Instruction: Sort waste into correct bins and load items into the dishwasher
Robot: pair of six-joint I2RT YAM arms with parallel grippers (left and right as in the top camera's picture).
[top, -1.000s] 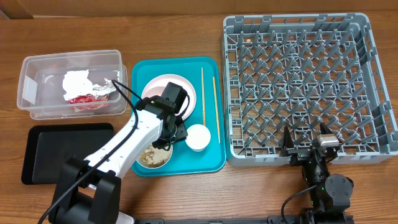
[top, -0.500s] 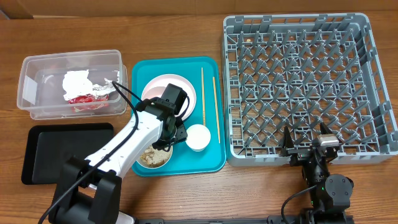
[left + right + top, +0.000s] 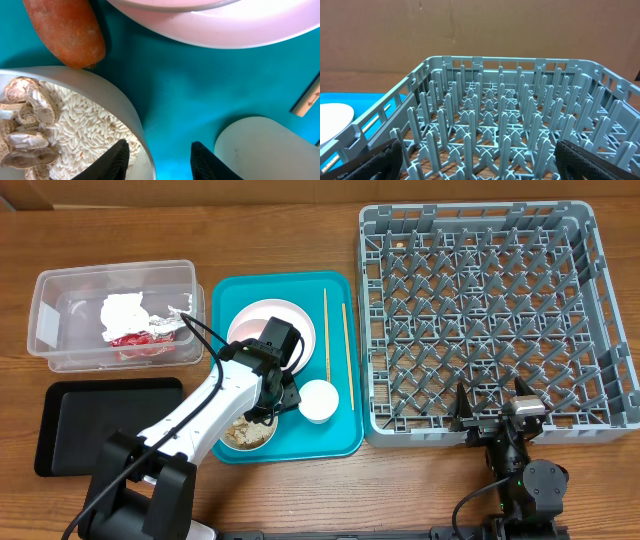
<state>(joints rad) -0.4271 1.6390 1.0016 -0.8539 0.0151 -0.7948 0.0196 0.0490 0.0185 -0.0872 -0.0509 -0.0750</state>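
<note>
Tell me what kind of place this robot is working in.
Probably a lab bench staged as a dish-clearing station, not a real kitchen: a grey dish rack on a bare wooden table, a teal tray with a plate and leftovers beside it, a tub holding trash, and a cardboard wall behind.

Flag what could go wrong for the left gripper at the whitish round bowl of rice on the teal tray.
1. The left gripper straddles the rim of the whitish round bowl; a one-sided pinch may tilt it and spill the loose rice and peanuts onto the teal rectangular tray.
2. The small white cup sits close to the outer finger; lifting could knock it.
3. The small orange carrot lies right beside the bowl and may roll.
</note>
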